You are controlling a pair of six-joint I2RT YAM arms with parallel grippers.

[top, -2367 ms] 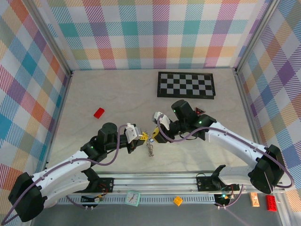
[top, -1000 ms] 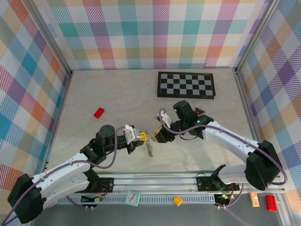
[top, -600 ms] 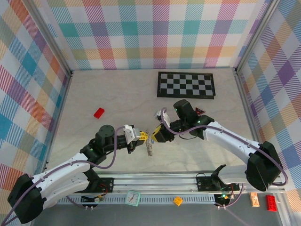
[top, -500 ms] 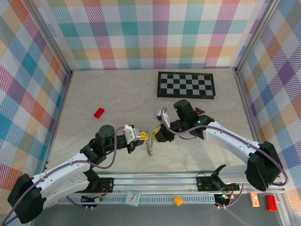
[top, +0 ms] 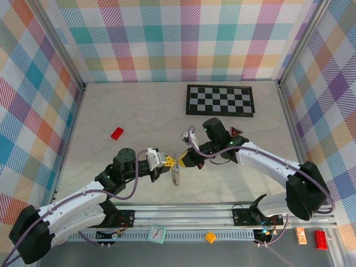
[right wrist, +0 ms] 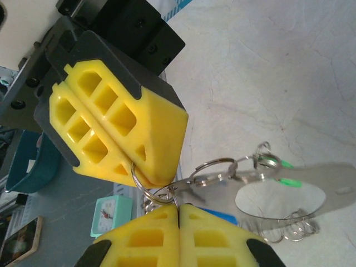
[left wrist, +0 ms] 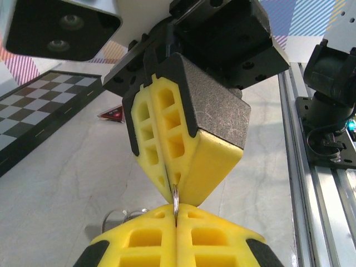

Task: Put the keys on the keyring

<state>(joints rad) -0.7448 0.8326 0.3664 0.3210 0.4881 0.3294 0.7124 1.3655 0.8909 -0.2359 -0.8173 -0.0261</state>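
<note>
Yellow-padded left gripper [top: 168, 161] and right gripper [top: 179, 161] tip to tip above mid-table, arms angled inward from either side | both pairs of fingers pressed fully together, each pinching thin wire of the keyring [top: 177, 176], rest dangling just below | pale table [top: 139, 111], chequered board [top: 219, 100] behind, red block [top: 117, 133] far left, plaid walls [top: 167, 39] around

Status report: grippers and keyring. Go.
Left gripper shut, right gripper shut, tips nose to nose. Both pinch the keyring. Red triangle and chequered board well aside, nothing blocking.
</note>
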